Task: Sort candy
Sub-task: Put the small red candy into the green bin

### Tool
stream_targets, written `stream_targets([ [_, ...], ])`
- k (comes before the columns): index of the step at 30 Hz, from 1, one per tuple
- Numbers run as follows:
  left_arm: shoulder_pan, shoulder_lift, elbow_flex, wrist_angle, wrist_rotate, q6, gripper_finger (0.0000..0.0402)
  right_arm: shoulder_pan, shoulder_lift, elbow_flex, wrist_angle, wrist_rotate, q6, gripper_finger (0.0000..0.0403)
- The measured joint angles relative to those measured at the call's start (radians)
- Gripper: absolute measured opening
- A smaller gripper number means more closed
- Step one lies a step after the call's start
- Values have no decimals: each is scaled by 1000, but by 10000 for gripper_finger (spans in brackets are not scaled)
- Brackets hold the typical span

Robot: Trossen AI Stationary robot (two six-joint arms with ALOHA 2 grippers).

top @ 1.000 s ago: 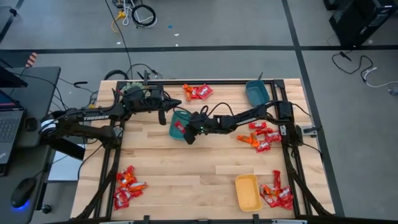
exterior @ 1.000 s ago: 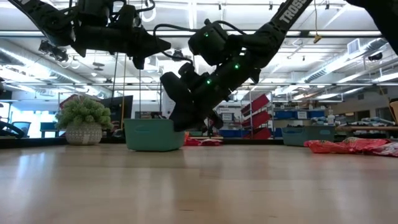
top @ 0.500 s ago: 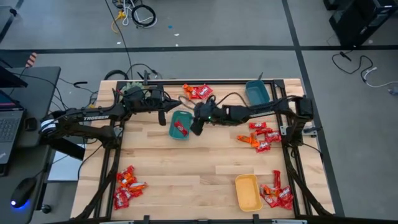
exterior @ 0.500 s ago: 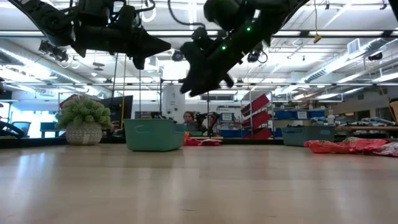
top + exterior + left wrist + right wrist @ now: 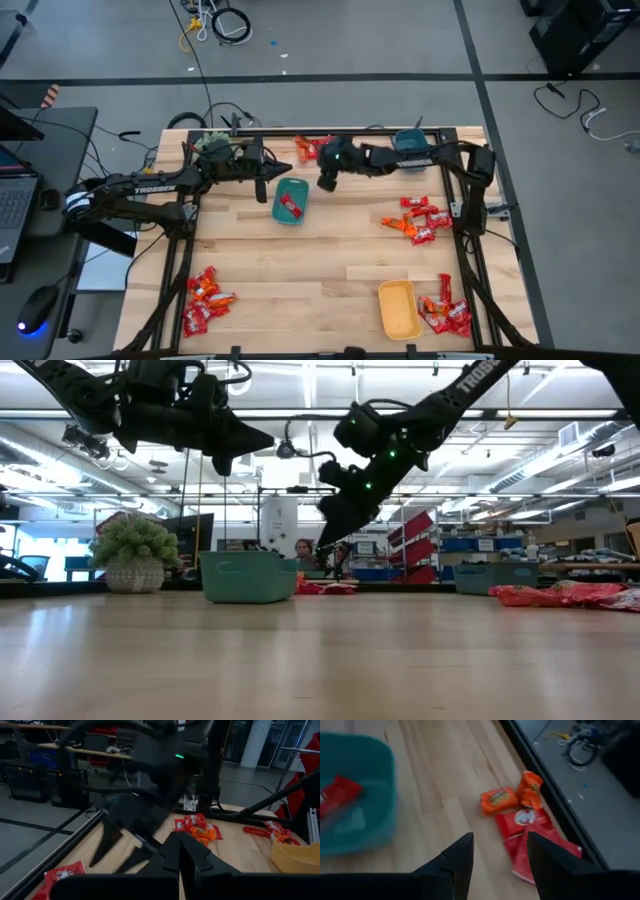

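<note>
Right gripper (image 5: 326, 183) partly open, empty, above far candy (image 5: 520, 815); left gripper (image 5: 262, 189) closed.
High view alone shows four candy piles, three trays; one red candy (image 5: 289, 205) in teal tray (image 5: 297, 187).

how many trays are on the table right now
3. A teal tray left of centre with a red candy in it, a blue tray at the far right, a yellow tray at the near right.

Overhead cam looks straight down on the whole surface (image 5: 300, 260) plus the floor around it. Low cam sits at surface height, looking level across into the room. Each wrist cam peers past its own fingers, pretty close in. Overhead, low and right wrist all catch the teal tray (image 5: 290, 201) (image 5: 248, 576) (image 5: 355, 795).
</note>
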Motion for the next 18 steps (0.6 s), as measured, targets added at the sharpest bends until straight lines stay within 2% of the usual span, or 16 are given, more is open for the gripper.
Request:
stream_targets([
  [3, 0, 0, 0, 0, 0, 3, 0, -60, 8, 0, 33, -169, -26, 170],
  [5, 0, 0, 0, -1, 0, 3, 0, -86, 31, 2, 43, -238, -53, 169],
  [9, 0, 0, 0, -1, 0, 3, 0, -104, 84, 25, 33, -262, -130, 167],
  [18, 0, 0, 0, -5, 0, 3, 0, -123, 237, 243, -140, -280, -202, 160],
])
